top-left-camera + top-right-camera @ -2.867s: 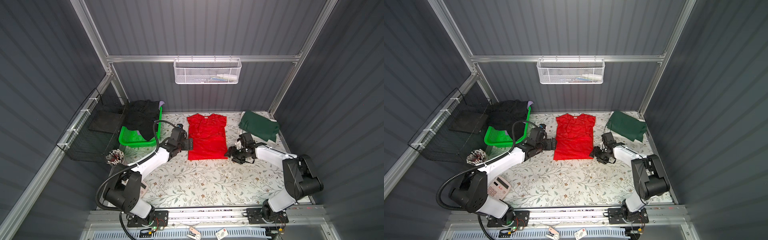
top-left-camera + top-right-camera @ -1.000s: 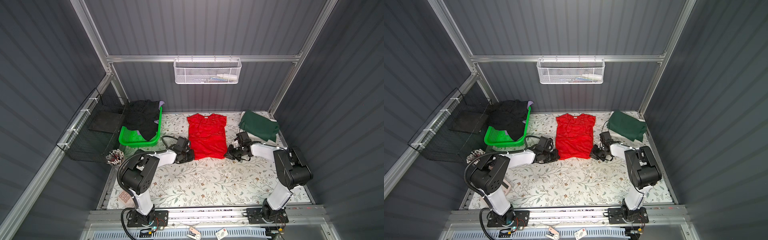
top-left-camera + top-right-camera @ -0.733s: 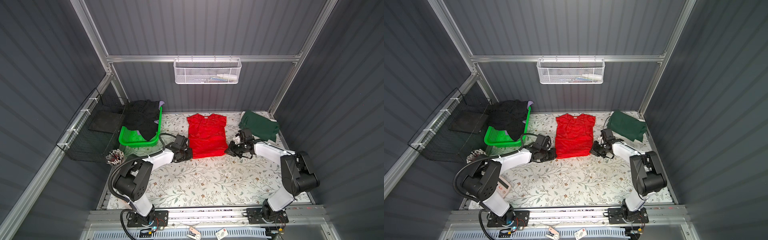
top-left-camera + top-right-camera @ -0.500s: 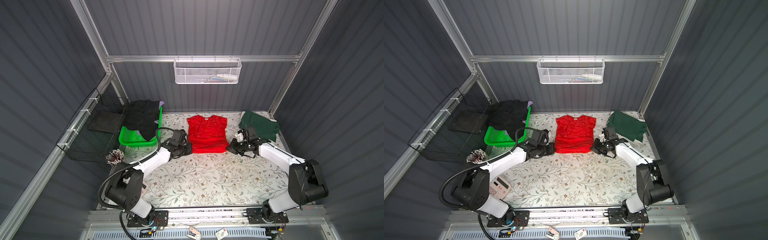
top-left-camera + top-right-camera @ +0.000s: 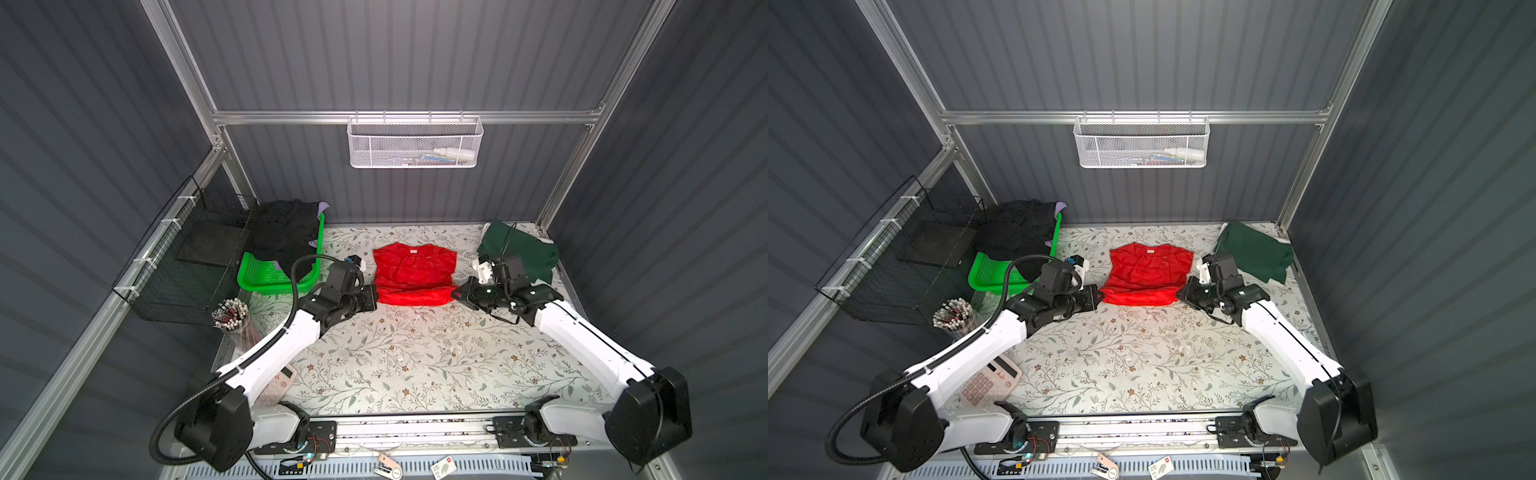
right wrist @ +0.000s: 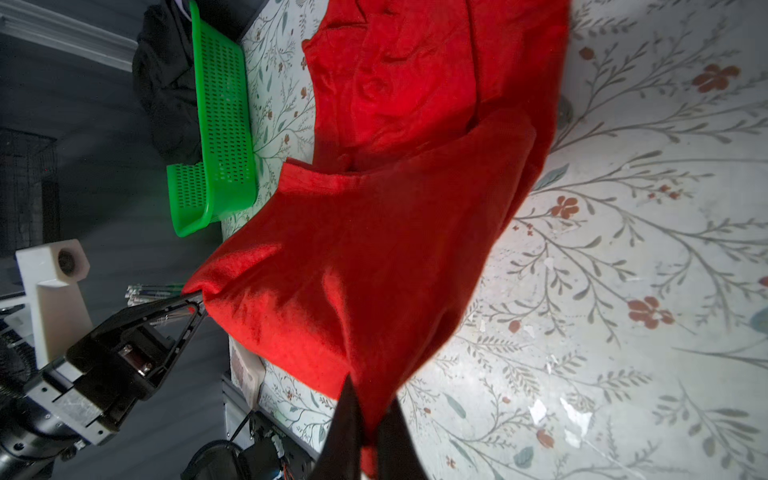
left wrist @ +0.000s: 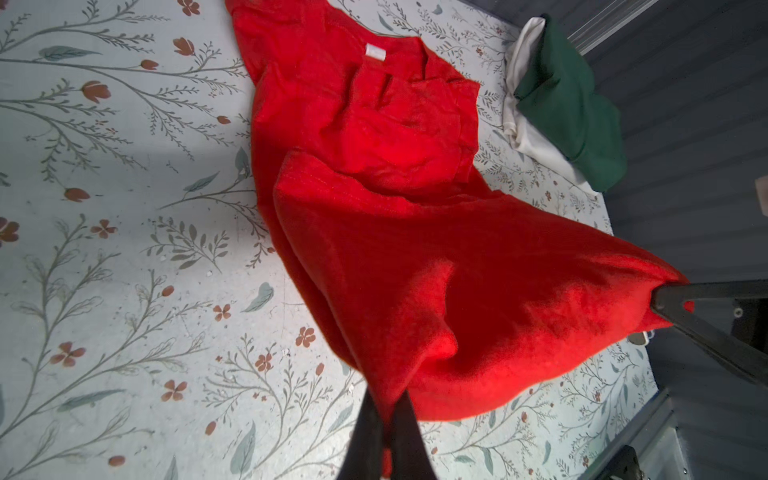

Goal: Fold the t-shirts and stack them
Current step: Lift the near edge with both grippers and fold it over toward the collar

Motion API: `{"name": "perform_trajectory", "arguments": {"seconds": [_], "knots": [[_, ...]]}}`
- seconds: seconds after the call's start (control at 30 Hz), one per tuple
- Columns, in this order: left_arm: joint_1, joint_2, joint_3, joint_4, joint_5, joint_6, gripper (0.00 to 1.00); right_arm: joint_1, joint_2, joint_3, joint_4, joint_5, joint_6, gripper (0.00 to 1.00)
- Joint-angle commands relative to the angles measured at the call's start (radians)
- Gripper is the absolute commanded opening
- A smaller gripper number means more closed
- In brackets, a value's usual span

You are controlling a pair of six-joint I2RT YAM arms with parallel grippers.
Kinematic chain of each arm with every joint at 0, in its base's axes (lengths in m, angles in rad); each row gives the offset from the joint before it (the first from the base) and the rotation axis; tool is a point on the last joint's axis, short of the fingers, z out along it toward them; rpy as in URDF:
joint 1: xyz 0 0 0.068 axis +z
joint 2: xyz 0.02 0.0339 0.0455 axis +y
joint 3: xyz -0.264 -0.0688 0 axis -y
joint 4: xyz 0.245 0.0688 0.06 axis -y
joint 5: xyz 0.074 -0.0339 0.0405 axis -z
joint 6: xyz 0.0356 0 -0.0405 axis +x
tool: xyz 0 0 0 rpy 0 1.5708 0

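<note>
tshirt red (image 5: 411, 270) x1; tshirt grn (image 5: 523, 253) x1; tshirt wht (image 7: 534, 145) x1; bskt (image 5: 270, 283) x3

The red t-shirt (image 5: 413, 270) is thin cloth, softly fuzzy at close range with a slight sheen; the dark green t-shirt (image 5: 528, 253) is matt cloth. The floral table cover (image 5: 415, 365) looks smooth, matt and flecked with scuffs. The green basket (image 5: 272, 287) is glossy perforated plastic, the white basket (image 5: 411, 145) coated metal mesh, the frame (image 5: 407, 117) brushed aluminium.
</note>
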Motion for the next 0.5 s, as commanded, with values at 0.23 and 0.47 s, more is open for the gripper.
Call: {"name": "perform_trajectory", "arguments": {"seconds": [0.23, 0.47], "knots": [[-0.145, -0.182, -0.012, -0.138, -0.129, -0.042, 0.00, 0.122, -0.196, -0.012, -0.139, 0.162, 0.047, 0.00], [-0.150, -0.241, 0.016, -0.172, -0.179, -0.066, 0.00, 0.151, -0.215, 0.050, -0.207, 0.197, 0.042, 0.00]]}}
